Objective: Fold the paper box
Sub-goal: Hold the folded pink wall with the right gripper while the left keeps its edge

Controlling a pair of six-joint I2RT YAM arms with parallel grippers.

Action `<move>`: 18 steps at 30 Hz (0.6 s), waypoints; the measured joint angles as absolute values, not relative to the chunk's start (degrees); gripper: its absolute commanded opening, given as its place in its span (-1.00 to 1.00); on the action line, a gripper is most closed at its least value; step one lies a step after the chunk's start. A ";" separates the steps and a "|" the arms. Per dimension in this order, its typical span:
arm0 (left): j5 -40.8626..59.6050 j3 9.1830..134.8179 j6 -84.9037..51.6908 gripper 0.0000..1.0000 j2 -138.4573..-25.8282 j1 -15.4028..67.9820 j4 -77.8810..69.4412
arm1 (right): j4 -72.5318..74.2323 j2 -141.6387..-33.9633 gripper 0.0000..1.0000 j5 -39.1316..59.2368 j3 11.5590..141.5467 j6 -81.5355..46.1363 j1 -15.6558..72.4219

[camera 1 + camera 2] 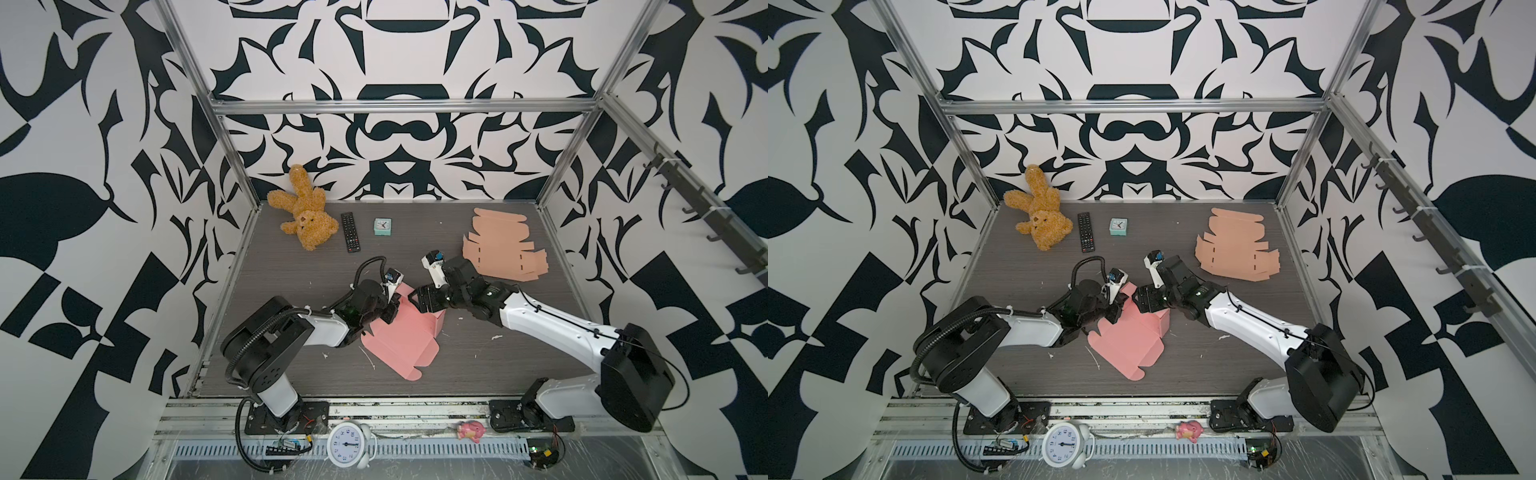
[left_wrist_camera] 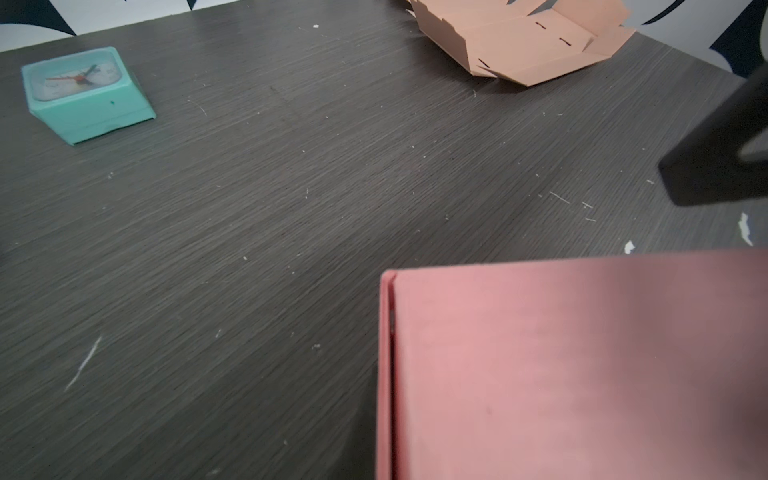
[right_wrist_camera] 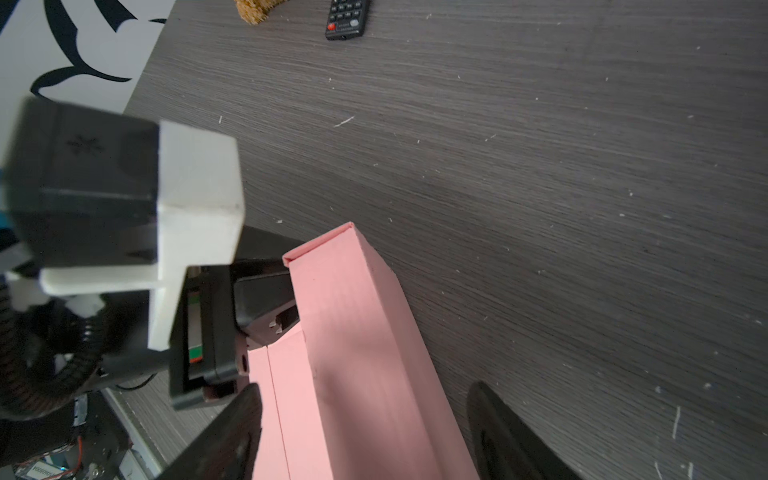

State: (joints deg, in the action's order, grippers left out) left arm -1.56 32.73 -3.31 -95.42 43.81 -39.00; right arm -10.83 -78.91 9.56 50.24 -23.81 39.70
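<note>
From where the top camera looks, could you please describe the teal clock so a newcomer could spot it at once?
Look to the far edge of the wood-grain table, near the patterned back wall. There lie a brown teddy bear, a black remote and, just right of it, the teal clock. It is small and square, unlike the round white alarm clock on the front rail.

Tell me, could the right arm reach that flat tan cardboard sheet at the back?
Probably yes. The tan cardboard sheet lies uncovered, close beyond that arm's wrist, with nothing between them. The right gripper would have to leave the pink box wall it straddles.
</note>
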 measured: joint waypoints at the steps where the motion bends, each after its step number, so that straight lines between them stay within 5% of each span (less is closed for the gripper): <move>1: -1.67 32.93 -3.16 -0.78 -95.83 43.90 -39.51 | -10.83 -79.29 0.58 9.34 50.17 -23.79 39.70; 18: -4.56 33.95 -3.03 -0.72 -98.98 44.99 -43.55 | -9.21 -82.94 0.53 10.50 49.47 -23.20 39.44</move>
State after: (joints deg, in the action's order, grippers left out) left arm -4.56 33.95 -3.03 -98.98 44.99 -43.55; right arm -9.21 -82.94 10.50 49.47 -23.20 39.44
